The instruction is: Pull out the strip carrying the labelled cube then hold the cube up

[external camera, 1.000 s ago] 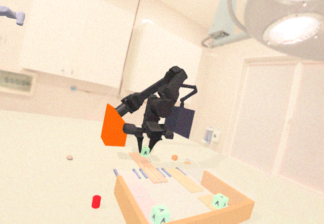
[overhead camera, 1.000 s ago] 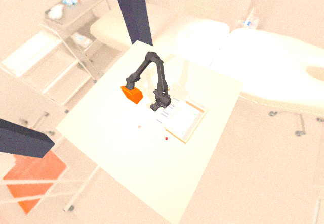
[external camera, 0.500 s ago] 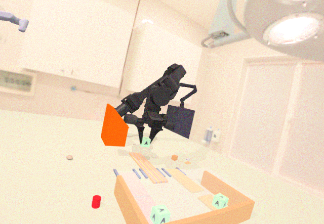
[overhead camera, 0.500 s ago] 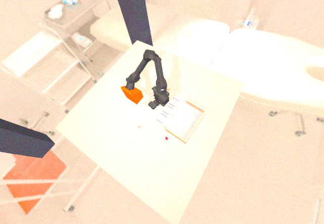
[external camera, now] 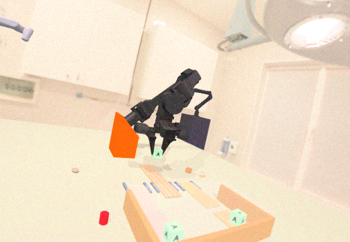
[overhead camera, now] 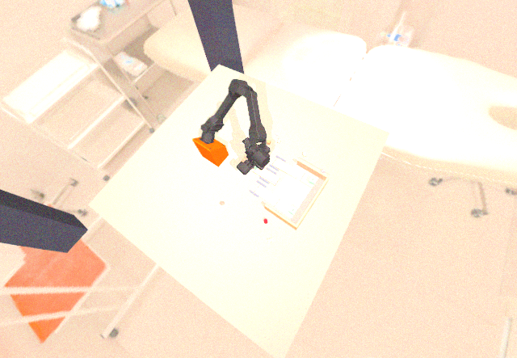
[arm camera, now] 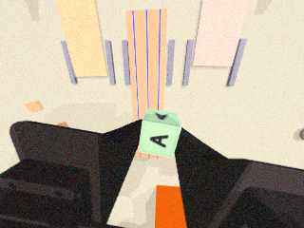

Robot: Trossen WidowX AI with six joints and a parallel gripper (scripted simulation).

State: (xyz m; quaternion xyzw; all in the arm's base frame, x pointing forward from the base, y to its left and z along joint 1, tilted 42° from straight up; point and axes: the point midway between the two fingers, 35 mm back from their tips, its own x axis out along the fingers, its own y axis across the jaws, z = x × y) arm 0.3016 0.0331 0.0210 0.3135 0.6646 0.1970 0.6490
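A pale, washed-out clinical room fills the exterior view, with a large round surgical lamp [external camera: 313, 22] in the upper right corner and white cabinets across the back wall. Below it spreads the cream table [external camera: 42, 194], taking up the lower half of the frame. The dark arm [external camera: 175, 98] rises from an orange base [external camera: 122, 139] at centre left and bends down toward the middle. At the lower right sits an open wooden tray [external camera: 248, 222] holding two green lettered cubes. A striped orange strip [external camera: 159, 181] runs out of the tray's open end toward the arm, flanked by a plain tan strip [external camera: 199, 195] and a pale pink strip [external camera: 149, 202]. The gripper [external camera: 158, 146] is clenched on the labelled cube [external camera: 157, 152], held just above the table near the striped strip's far end. A small red cylinder [external camera: 103, 217] stands at lower left.
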